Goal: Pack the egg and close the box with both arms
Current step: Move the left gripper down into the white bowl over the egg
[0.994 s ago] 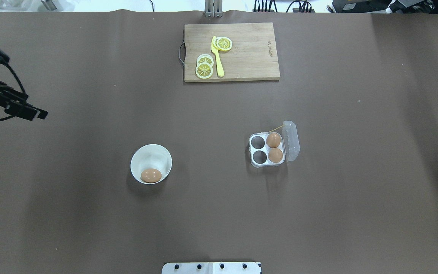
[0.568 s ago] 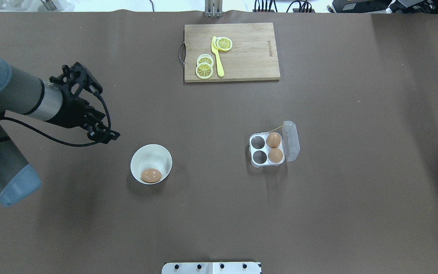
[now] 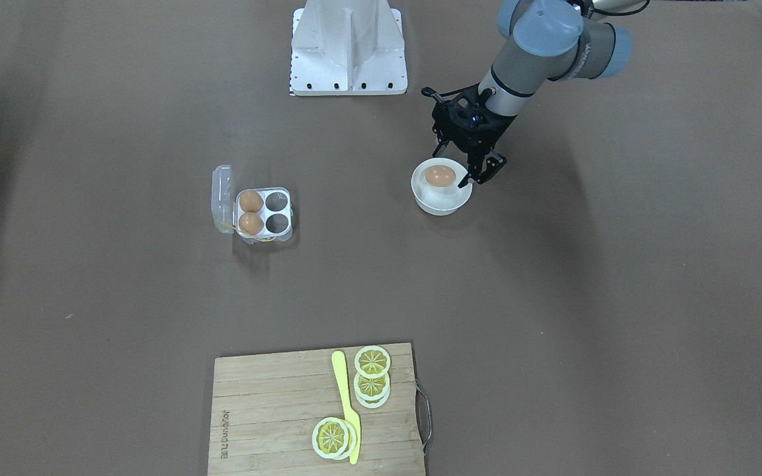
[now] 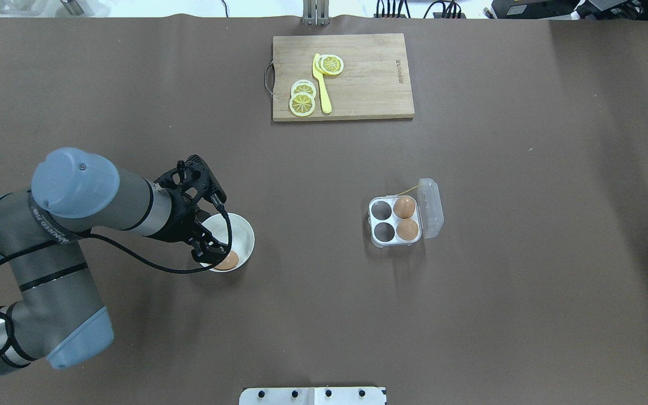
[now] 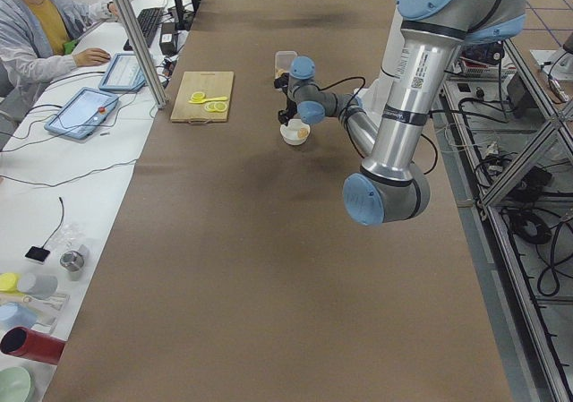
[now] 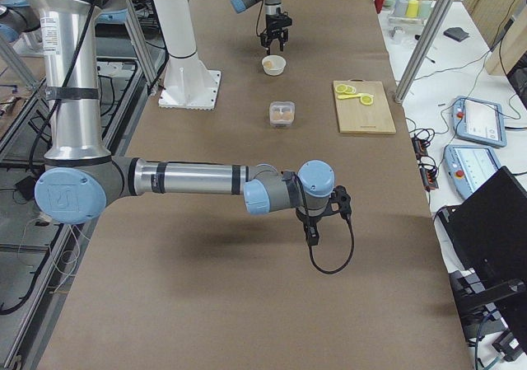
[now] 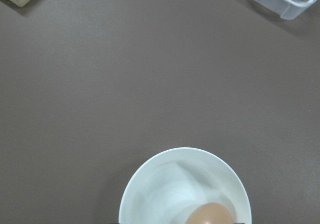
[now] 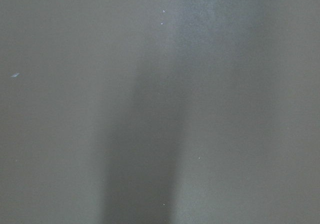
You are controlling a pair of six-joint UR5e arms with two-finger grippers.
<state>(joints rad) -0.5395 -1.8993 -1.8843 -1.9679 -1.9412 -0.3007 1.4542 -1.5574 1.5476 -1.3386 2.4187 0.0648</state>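
The egg (image 4: 229,260) lies in a round white bowl (image 4: 241,233); it also shows in the front view (image 3: 440,176) and the left wrist view (image 7: 210,215). My left gripper (image 4: 220,225) is open and hangs just above the bowl, its fingers astride the rim (image 3: 458,165). The clear box (image 4: 394,222) stands to the right with its lid (image 4: 432,208) open. Two brown eggs (image 4: 404,207) fill its right cups and its two left cups are empty. My right gripper (image 6: 315,226) shows only in the exterior right and left views, low over bare table; I cannot tell if it is open.
A wooden cutting board (image 4: 366,79) with lemon slices (image 4: 302,100) and a yellow knife (image 4: 322,84) lies at the far side. The white base stand (image 3: 348,49) is at the robot's edge. Brown table cover lies between bowl and box.
My left arm has swung in from the table's left edge to over the bowl, gripper still open. The egg, bowl and box have not moved.
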